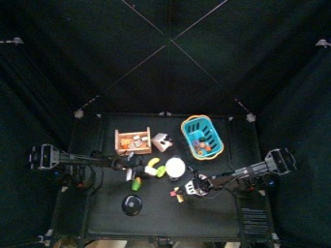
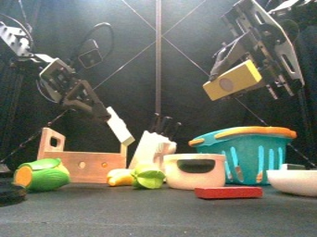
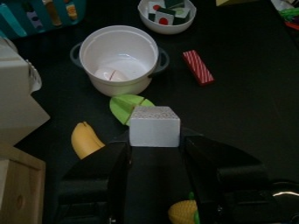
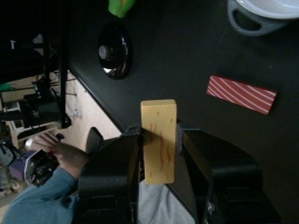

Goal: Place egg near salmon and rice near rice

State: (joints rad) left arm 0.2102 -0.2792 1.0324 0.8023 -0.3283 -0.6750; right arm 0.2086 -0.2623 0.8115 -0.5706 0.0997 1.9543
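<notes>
High on the right side of the pen, the right arm hangs well above the desk (image 2: 148, 218), its forearm slanting down and its wrist rolled. Its right pincer (image 4: 159, 131) is clamped on the egg (image 2: 233, 80), a flat bright-yellow toy block held by its long sides and tilted in the air. The egg is well apart from everything on the desk.

Lower on the left, the left arm reaches inward with its wrist angled down. Its left pincer (image 3: 155, 140) is closed around a white oblong block of toy rice (image 3: 155, 125), which hangs well above the desk.

Below that block lie a green toy star fruit and a curved yellow toy piece (image 3: 86, 140). Just beyond them stands a white two-handled pot (image 3: 118, 59).

The salmon (image 2: 229, 193), a flat red slab with pale stripes, lies at the near right of the desk, in front of the pot and beside a white bowl (image 2: 292, 180). A blue plastic basket with an orange rim (image 2: 243, 148) stands behind them. At the far left stands a pale wooden rack (image 2: 69, 159), and a yellow-green rounded toy (image 2: 44, 174) lies near it.

Past the curtain, the right wrist view shows a person's hand (image 4: 65, 157) and blue sleeve.
</notes>
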